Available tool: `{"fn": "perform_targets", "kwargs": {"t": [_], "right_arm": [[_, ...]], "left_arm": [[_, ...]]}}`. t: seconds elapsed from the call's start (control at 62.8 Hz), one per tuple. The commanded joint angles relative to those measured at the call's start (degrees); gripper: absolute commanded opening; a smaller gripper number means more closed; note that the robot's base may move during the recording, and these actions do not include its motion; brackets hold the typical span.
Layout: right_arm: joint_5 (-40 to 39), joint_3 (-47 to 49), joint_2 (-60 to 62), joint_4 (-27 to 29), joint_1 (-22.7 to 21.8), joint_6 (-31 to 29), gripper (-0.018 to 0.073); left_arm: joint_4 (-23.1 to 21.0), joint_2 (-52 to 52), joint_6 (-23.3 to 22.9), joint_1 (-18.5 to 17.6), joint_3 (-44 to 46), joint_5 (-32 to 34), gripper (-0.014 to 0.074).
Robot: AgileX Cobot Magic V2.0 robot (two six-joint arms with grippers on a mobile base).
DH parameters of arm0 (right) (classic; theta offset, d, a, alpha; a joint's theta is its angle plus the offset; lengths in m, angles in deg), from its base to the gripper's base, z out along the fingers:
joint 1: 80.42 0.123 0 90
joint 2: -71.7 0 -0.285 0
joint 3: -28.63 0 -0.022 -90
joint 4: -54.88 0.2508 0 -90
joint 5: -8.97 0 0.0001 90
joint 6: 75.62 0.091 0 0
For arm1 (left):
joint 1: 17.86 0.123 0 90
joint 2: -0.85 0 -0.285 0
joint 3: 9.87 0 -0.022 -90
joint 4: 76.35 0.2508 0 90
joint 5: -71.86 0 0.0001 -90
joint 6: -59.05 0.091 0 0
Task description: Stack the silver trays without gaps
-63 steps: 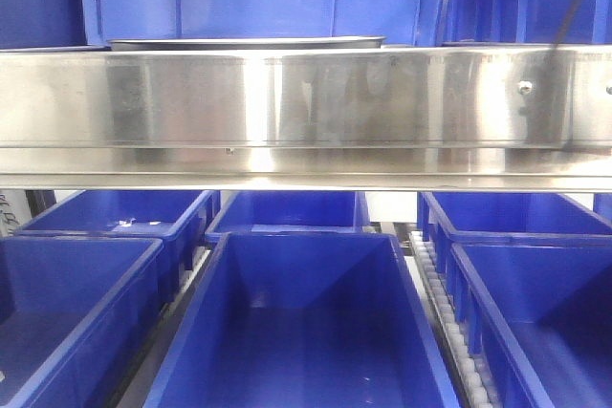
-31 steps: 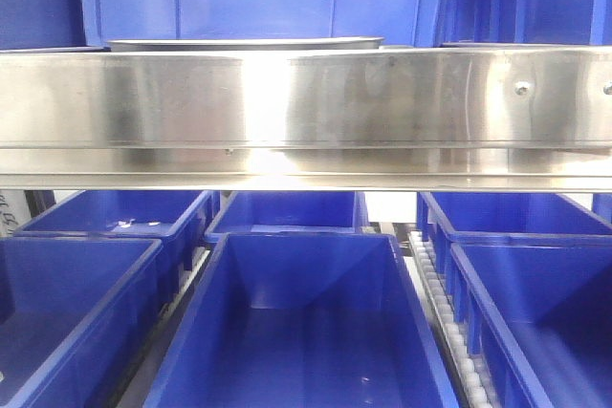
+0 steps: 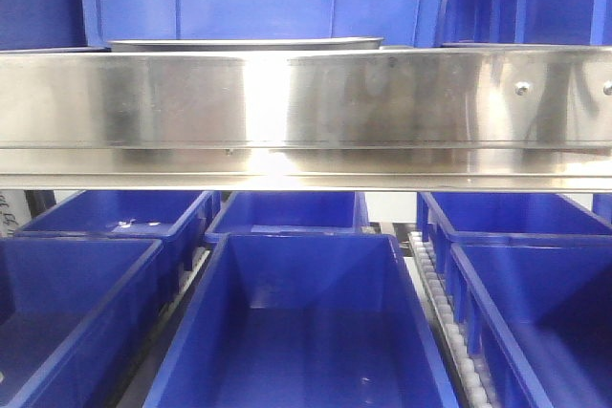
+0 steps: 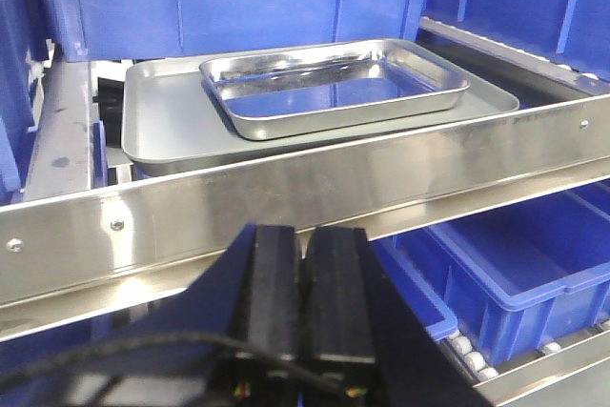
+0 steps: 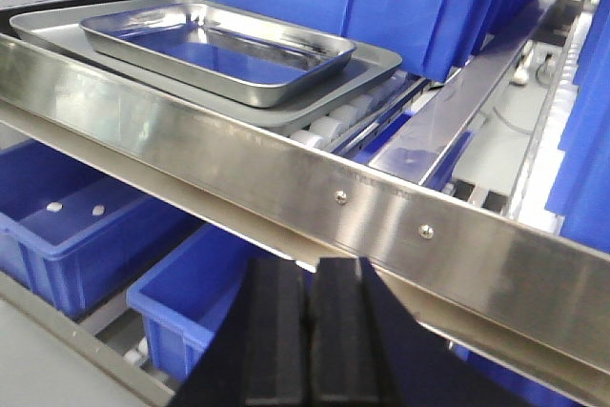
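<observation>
Steel small tray [image 4: 334, 91] already lies nested inside the big tray [image 4: 172, 126] on the shelf behind the rail [image 4: 286, 193], so stacking looks done, with both the left end effector [image 4: 305, 278] and the right end effector [image 5: 305, 316] closed empty below.

The front view looks level and close at the steel shelf rail [image 3: 306, 112], with blue bins [image 3: 296, 332] below. The left wrist view looks from lower left over the rail to the silver trays [image 4: 334, 88]. The right wrist view sees the same trays from lower right.
</observation>
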Motion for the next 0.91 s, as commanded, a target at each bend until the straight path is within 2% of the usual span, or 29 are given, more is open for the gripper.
{"fn": "perform_targets", "kwargs": {"t": [0.0,0.382,0.414,0.462,0.494,0.541,0.589,0.685,0.796,0.892], "right_arm": [[-6.8,0.8,-0.1,-1.0,0.1,-0.7,0.0056],[-6.3,0.6,-0.1,-1.0,0.0,-0.7,0.0056],[-6.3,0.6,-0.1,-1.0,0.0,-0.7,0.0056],[-6.3,0.6,-0.1,-1.0,0.0,-0.7,0.0056],[-6.3,0.6,-0.1,-1.0,0.0,-0.7,0.0056],[-6.3,0.6,-0.1,-1.0,0.0,-0.7,0.0056],[-6.3,0.6,-0.1,-1.0,0.0,-0.7,0.0056],[-6.3,0.6,-0.1,-1.0,0.0,-0.7,0.0056],[-6.3,0.6,-0.1,-1.0,0.0,-0.7,0.0056],[-6.3,0.6,-0.1,-1.0,0.0,-0.7,0.0056]], "left_arm": [[0.2,-0.4,-0.2,-0.4,1.2,5.7,-0.0048],[-0.1,-0.4,-0.2,-0.4,1.2,5.7,-0.0048],[-1.2,-0.4,-0.2,-0.4,1.2,5.7,-0.0048],[-6.2,-0.4,-0.2,0.0,1.2,5.6,-0.0048],[-7.0,-0.3,0.1,0.8,1.2,5.0,-0.0048],[-7.0,0.2,2.1,3.0,1.2,5.0,-0.0048],[-9.0,0.9,5.9,5.4,0.7,5.5,-0.0048],[-11.0,3.8,11.2,12.7,-2.8,8.9,-0.0048],[-11.9,8.6,11.8,21.0,-10.1,15.6,-0.0048],[-12.4,12.8,11.8,25.7,-17.8,22.6,-0.0048]]}}
